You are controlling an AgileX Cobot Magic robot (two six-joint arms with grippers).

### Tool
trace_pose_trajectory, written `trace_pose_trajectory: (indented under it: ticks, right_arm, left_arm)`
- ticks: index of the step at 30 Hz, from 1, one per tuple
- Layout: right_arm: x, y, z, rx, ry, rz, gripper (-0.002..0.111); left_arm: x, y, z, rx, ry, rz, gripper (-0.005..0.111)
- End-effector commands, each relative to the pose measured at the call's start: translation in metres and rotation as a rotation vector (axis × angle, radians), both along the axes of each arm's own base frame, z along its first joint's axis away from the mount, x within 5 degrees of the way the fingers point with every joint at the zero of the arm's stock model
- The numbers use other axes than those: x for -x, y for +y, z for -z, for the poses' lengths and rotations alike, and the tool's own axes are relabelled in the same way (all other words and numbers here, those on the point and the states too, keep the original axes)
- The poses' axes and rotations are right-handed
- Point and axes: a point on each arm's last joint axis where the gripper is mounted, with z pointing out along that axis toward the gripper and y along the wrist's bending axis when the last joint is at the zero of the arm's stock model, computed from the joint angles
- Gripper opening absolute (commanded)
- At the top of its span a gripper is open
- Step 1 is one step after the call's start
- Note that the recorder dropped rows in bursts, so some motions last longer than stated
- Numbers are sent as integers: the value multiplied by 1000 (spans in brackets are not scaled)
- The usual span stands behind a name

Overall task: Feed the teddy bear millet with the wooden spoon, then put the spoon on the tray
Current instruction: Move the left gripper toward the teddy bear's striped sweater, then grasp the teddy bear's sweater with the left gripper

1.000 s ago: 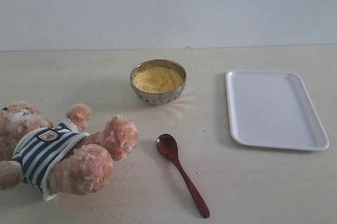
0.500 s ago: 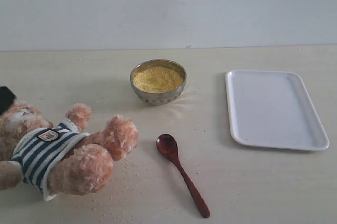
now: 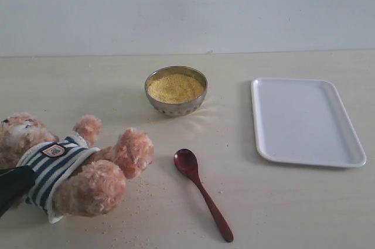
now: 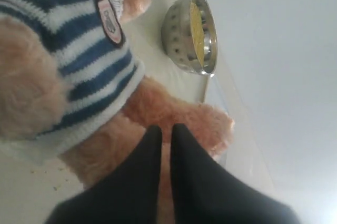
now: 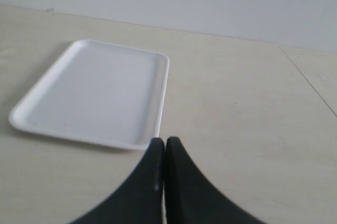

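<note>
The left pincer (image 4: 164, 129) had its two black fingers together, with nothing between them. A moment before, it showed up by the teddy bear's (image 3: 70, 167) head. Now it had come lower and sat in front of the bear's striped shirt, with its tips short of the fluffy legs. I could not tell if it touched the fur. Nothing else had moved.

The right pincer (image 5: 165, 142) was closed tight too, with nothing in it. It hung well away from the tray (image 3: 307, 120).

The bear lay on its back at the left edge of the worktop (image 3: 281, 208). The wooden spoon (image 3: 202, 193) lay flat near the front, just beside the bear's foot but not touching it. Its handle pointed to the front right. Some loose grains (image 3: 140, 187) lay between the bear and the spoon.

There was lots of bare room around the spoon and between the spoon and the tray.

The steel bowl (image 3: 176, 108) stood in the middle, toward the back, full of yellow millet (image 3: 174, 88). The white tray lay at the right side with nothing on it.
</note>
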Motion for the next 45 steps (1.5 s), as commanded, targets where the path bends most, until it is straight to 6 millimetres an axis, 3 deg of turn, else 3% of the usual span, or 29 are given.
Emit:
trace_pose_trajectory:
  ticks: [1, 3, 5, 12, 18, 25, 34, 45]
  right_arm:
    - [0, 0, -1, 5, -15, -2, 0]
    - [0, 0, -1, 5, -15, -2, 0]
    - [0, 0, -1, 5, -15, -2, 0]
    - [0, 0, -1, 5, -15, -2, 0]
    - [0, 0, -1, 5, -15, -2, 0]
    - [0, 0, -1, 5, -15, -2, 0]
    - [0, 0, -1, 5, -15, -2, 0]
    - [0, 0, -1, 5, -15, -2, 0]
  left_arm:
    - [-2, 5, 1, -85, -44, -32, 32]
    - [-3, 7, 0, -124, -71, -32, 79]
    - [-1, 4, 2, -183, -76, 36, 111]
    - [2, 3, 6, -222, -43, 80, 110]
    - [8, -15, -3, -21, -76, 218, 110]
    - [17, -18, 7, -183, -52, 377, 110]
    - [8, 11, 22, -288, 154, 28, 110]
    - [5, 16, 21, -224, 168, -76, 110]
